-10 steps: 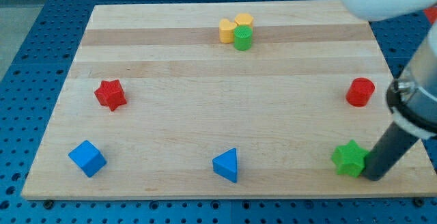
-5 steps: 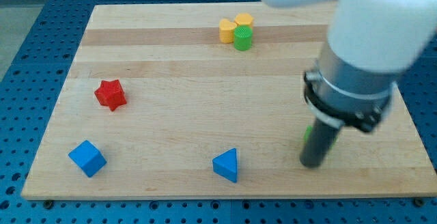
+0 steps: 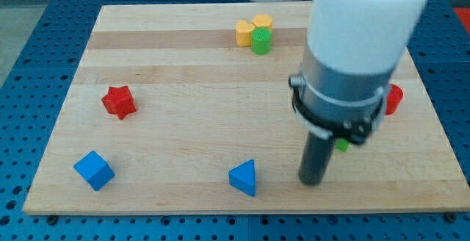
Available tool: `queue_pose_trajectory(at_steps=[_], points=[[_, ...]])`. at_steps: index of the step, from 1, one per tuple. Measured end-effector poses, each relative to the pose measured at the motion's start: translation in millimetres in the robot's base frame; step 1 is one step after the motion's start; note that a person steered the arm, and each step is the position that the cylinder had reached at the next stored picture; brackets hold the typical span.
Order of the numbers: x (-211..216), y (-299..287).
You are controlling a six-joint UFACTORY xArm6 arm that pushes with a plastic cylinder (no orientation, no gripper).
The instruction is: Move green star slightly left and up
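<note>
Though mostly hidden, green star [image 3: 342, 145] beside my tip [image 3: 311, 181].

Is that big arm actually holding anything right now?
No, nothing is held. My tip only pushes; it rests on the board left of the green star, which shows only as a sliver behind the arm.

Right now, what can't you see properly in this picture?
- Green star: camera view, only a small green sliver shows; my arm covers the rest, so its shape cannot be made out.
- Red block: my arm hides its left part; shape unclear.
- Whether my tip touches the star: hidden behind the rod.
- Yellow blocks: pressed against the green cylinder; too small to name their shapes.
</note>
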State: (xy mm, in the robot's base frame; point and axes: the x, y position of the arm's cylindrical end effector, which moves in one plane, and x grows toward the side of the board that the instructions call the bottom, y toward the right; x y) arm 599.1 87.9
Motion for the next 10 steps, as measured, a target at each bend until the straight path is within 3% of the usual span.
queue_pose_trajectory(at_steps=[1, 2, 3, 5, 6, 9, 10], points=[[5.2, 32.8], [-40.5, 41.0], [-40.5, 33.2], [-128.5, 30.8], [-130.8, 30.8], [-4.8, 42.2], [-55.4, 61.5]])
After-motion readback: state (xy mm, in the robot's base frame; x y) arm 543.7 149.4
